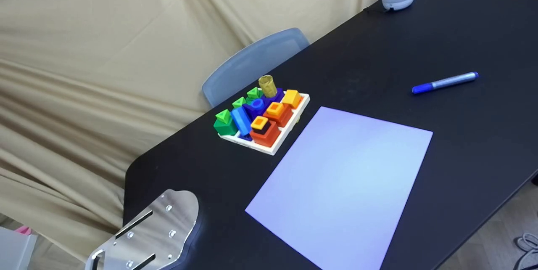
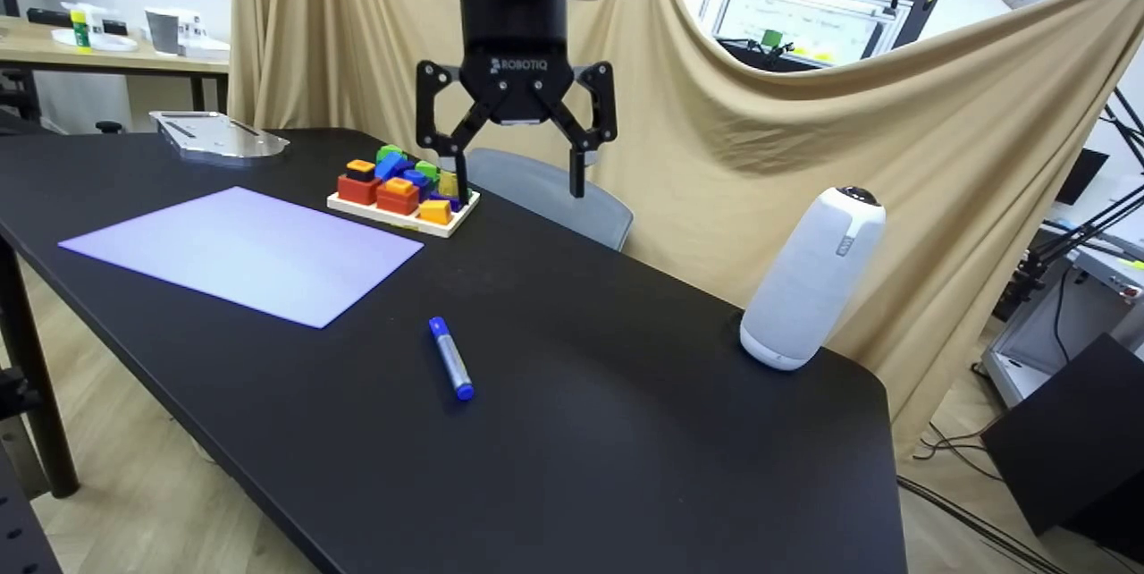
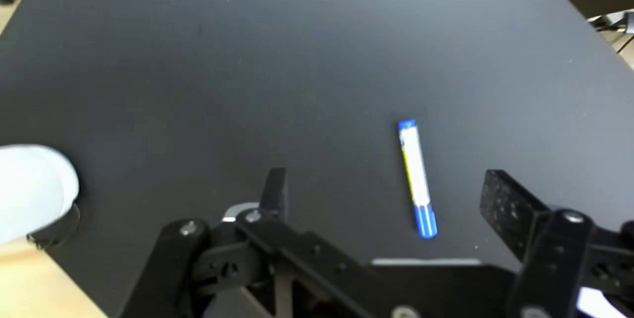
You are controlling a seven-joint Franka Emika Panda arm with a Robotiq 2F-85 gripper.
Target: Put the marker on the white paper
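Note:
The slim marker, with a pale barrel and blue cap and end, lies on the black table in both exterior views (image 1: 445, 83) (image 2: 451, 359), apart from the paper. It also shows in the wrist view (image 3: 417, 169), below the jaws and between the fingers in the picture. The white paper, lavender-tinted and bare, lies flat in both exterior views (image 1: 344, 181) (image 2: 250, 252). My gripper (image 2: 520, 185) is wide open and empty, pointing down well above the table. In the wrist view my gripper's (image 3: 385, 177) fingers stand far apart. The arm is out of view in an exterior view.
A white tray (image 1: 291, 125) of coloured blocks stands beside the paper, near the table's far edge. A tall white speaker-like device (image 2: 809, 279) stands at the table edge. A metal plate (image 1: 155, 228) lies at the table's end. A blue-grey chair (image 1: 256, 62) stands behind.

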